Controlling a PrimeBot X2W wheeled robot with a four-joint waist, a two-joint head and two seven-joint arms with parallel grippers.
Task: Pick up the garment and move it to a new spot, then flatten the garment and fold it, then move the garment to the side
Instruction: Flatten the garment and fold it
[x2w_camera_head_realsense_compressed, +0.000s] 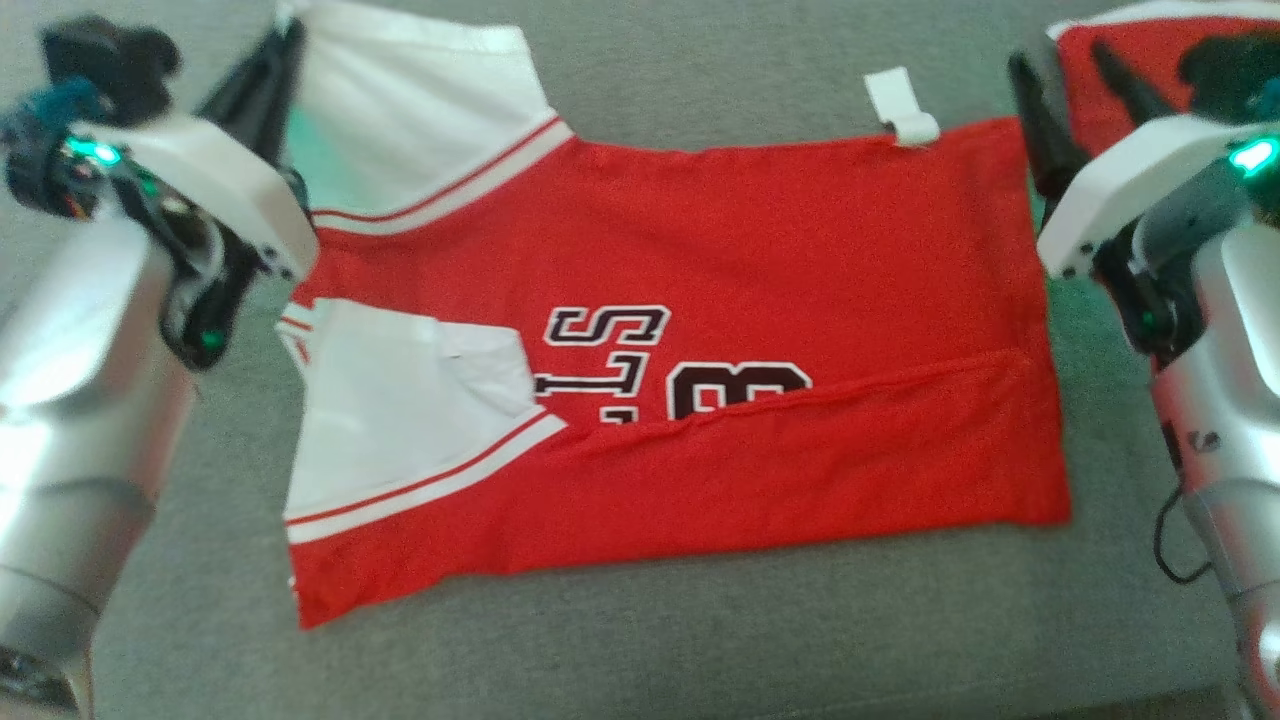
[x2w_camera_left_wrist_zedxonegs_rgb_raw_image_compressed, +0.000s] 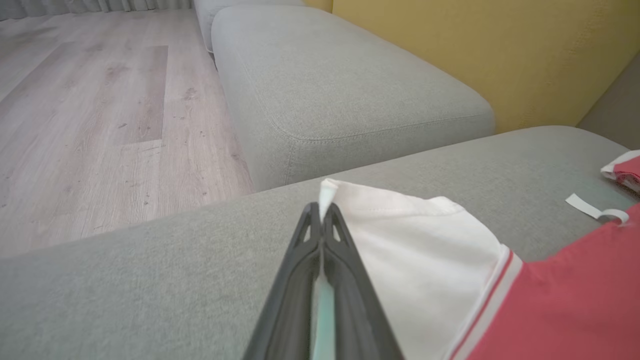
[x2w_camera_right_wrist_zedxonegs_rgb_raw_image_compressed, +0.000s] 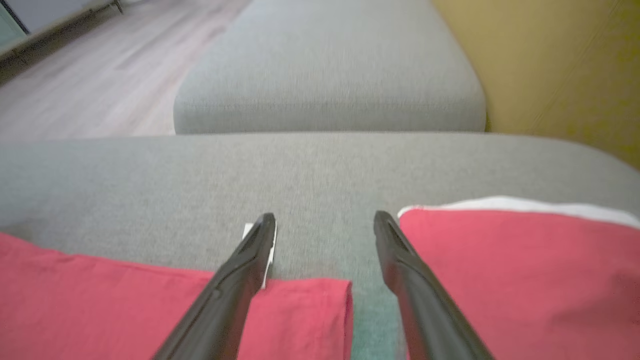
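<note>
A red jersey (x2w_camera_head_realsense_compressed: 760, 240) with white sleeves and dark lettering lies spread across the grey sofa cushion (x2w_camera_head_realsense_compressed: 700, 620), its near long edge folded up over the print. My left gripper (x2w_camera_head_realsense_compressed: 290, 40) is shut on the far white sleeve (x2w_camera_left_wrist_zedxonegs_rgb_raw_image_compressed: 425, 245), pinching the sleeve's corner between its fingertips (x2w_camera_left_wrist_zedxonegs_rgb_raw_image_compressed: 322, 212). My right gripper (x2w_camera_head_realsense_compressed: 1060, 60) stands open above the jersey's far right corner (x2w_camera_right_wrist_zedxonegs_rgb_raw_image_compressed: 300, 310), with nothing between its fingers. A white label (x2w_camera_head_realsense_compressed: 900, 105) sticks out from the far edge.
A second red garment with white trim (x2w_camera_right_wrist_zedxonegs_rgb_raw_image_compressed: 515, 270) lies at the far right, beside my right gripper. Beyond the cushion are another grey sofa section (x2w_camera_left_wrist_zedxonegs_rgb_raw_image_compressed: 340, 85), a yellow wall (x2w_camera_left_wrist_zedxonegs_rgb_raw_image_compressed: 500, 55) and wooden floor (x2w_camera_left_wrist_zedxonegs_rgb_raw_image_compressed: 100, 110).
</note>
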